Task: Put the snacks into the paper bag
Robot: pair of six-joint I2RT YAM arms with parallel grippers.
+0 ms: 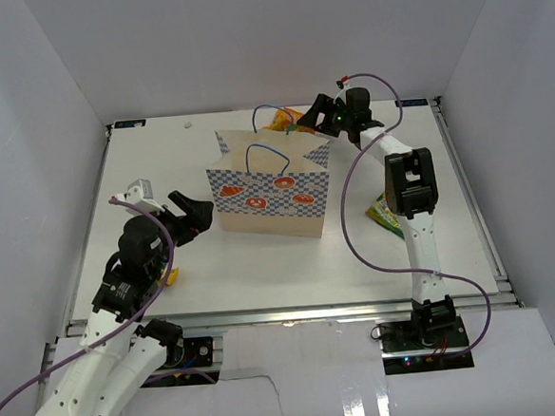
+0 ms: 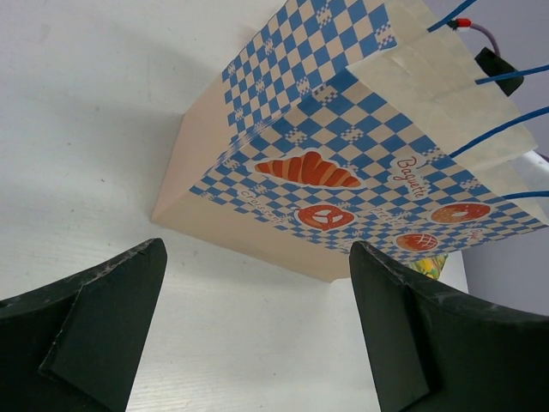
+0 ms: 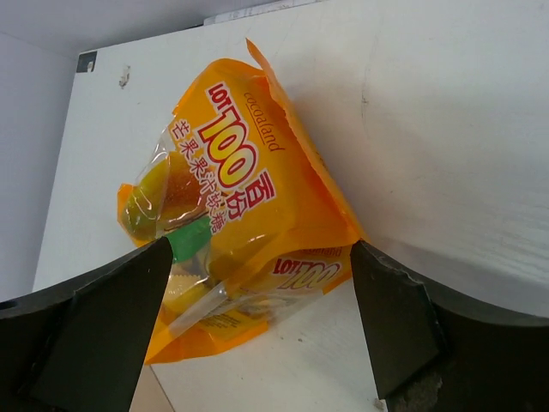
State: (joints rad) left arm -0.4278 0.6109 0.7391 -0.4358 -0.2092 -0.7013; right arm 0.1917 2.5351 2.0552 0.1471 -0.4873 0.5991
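From above, only a sliver of orange pouch (image 1: 279, 122) behind the upright paper bag (image 1: 272, 194) on the tabletop (image 1: 452, 253). Shows plainly only at the right wrist, lying beyond the wide-spread, empty right hand (image 3: 266, 275). Left hand (image 2: 257, 257) likewise agape, empty, facing the bag.
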